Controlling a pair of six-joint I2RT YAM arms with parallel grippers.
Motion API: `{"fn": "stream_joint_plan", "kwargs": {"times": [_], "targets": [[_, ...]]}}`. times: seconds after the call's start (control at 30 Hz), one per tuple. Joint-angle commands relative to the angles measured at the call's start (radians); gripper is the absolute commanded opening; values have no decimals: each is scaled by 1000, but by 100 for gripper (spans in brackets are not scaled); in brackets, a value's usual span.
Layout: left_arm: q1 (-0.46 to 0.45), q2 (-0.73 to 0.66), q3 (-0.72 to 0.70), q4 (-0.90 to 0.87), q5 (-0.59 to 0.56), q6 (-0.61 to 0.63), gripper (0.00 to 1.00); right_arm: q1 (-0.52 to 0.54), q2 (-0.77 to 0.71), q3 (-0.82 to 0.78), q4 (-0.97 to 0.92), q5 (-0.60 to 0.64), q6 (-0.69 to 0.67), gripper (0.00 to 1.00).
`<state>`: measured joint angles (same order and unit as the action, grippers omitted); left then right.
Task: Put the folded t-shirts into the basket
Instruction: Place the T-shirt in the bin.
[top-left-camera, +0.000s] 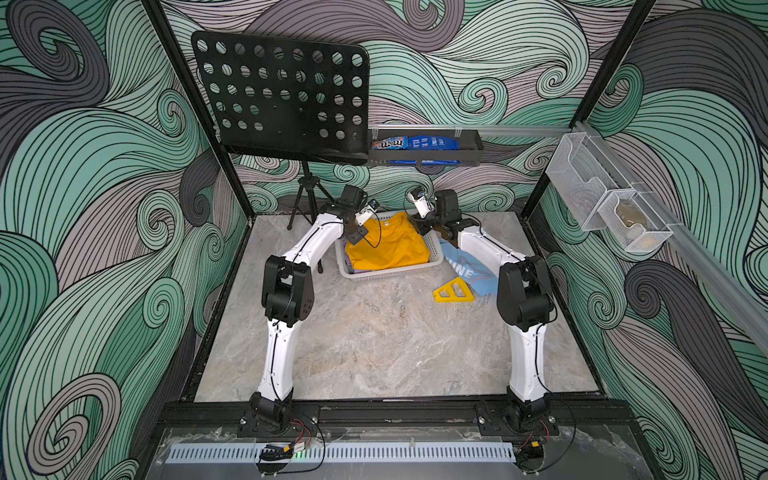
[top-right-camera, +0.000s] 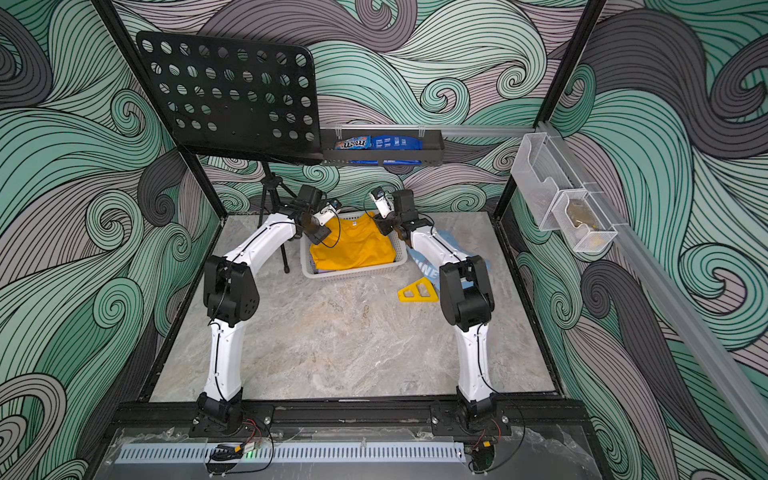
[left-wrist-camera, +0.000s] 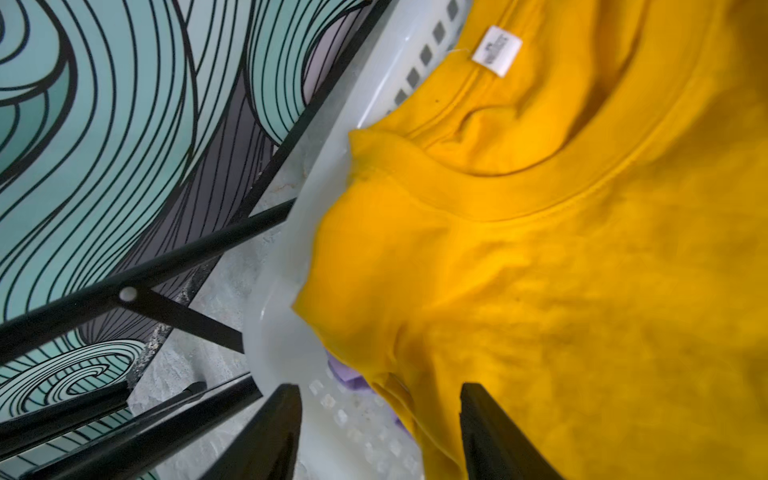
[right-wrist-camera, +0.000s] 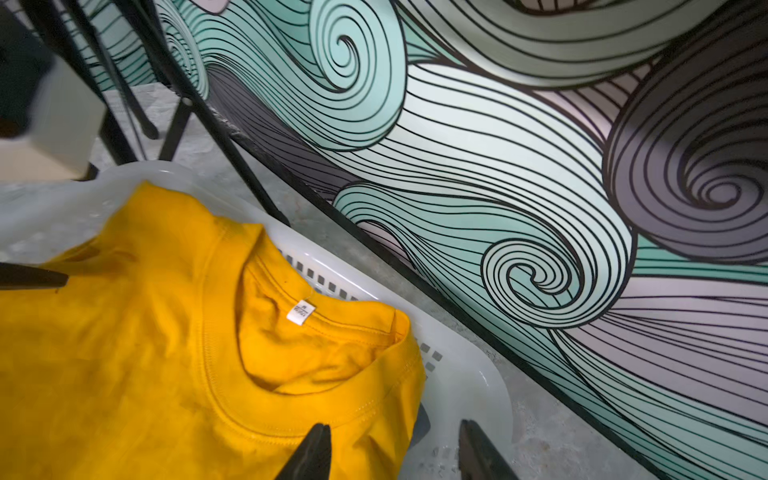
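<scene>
Left gripper (left-wrist-camera: 380, 390) hovers over shoulder edge of mustard yellow folded cotton t-shirt (top-left-camera: 388, 245), jaws apart, gripping nothing. Right gripper (right-wrist-camera: 395, 424) hovers over shirt's opposite collar-side corner, jaws also apart, empty. Shirt lies between them in white perforated plastic basket (top-left-camera: 434, 261). Lilac cloth (left-wrist-camera: 345, 374) peeks from beneath it, just under left gripper. Light blue folded t-shirt with white lettering (top-left-camera: 465, 270) lies outside basket, beneath right arm.

You see the yellow tee (top-left-camera: 386, 245) folded on top inside the far white basket (top-left-camera: 386, 273); the blue tee (top-left-camera: 461, 271) lies outside, just right.
</scene>
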<state>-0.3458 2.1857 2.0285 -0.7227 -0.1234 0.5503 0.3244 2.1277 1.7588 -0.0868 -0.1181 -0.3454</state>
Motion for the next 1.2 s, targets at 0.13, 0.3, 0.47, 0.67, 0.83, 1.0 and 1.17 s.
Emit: {"fn": "stream_joint_plan", "kwargs": {"times": [0.13,0.3,0.47,0.67,0.83,1.0,1.17], "targets": [[-23,40,26,47,21,43,61,24,94,58,-14,-24,16,44],[-20,155,118,3,-33,64,61,24,205,170,-68,8,23,44],[-10,219,165,-120,-42,49,63,32,278,203,-124,38,10,44],[-5,207,110,-165,3,13,66,34,298,166,-151,73,-17,46],[-5,163,121,-192,16,-24,70,30,253,201,-209,68,-34,51],[-5,57,115,-221,40,-78,78,8,112,199,-262,-58,-26,58],[-5,-74,42,-229,101,-100,85,-20,-80,55,-260,-147,-31,70]]}}
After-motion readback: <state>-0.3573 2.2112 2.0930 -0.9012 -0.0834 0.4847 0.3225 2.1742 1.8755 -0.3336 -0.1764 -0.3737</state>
